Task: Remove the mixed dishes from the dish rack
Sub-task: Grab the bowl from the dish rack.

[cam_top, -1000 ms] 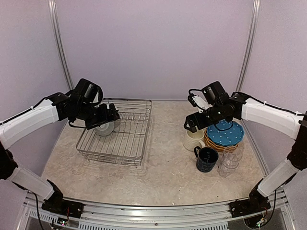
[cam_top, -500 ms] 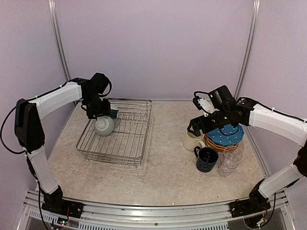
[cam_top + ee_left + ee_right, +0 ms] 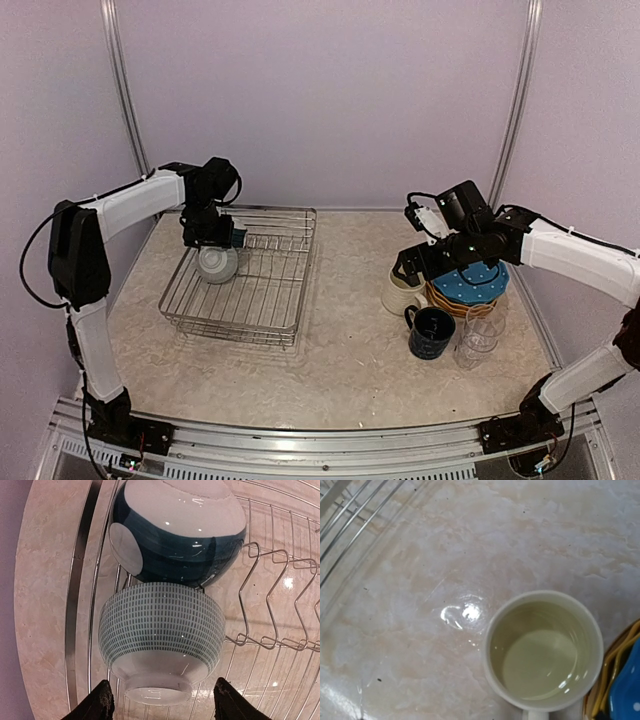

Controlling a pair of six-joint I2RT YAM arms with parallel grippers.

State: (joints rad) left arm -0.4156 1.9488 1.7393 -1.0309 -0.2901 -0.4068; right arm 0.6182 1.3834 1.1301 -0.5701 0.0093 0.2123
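Mostly unloaded: plates (image 3: pixel 470 280), cream mug (image 3: pixel 402 292), navy mug (image 3: pixel 432 332), glasses (image 3: pixel 480 338) on table (image 3: pixel 350 370) at right; patterned bowl (image 3: pixel 161 635) and dark blue bowl (image 3: pixel 177 530) left in dish rack (image 3: pixel 230 331), left gripper (image 3: pixel 162 702) open astride patterned bowl, unclamped; right gripper (image 3: pixel 408 262) over cream mug, open.

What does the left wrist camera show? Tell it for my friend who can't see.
Two bowls sit in a wire rack: a dashed bowl in front, a blue bowl right behind it. The open left gripper has its black fingers either side of the dashed bowl's foot, not touching.
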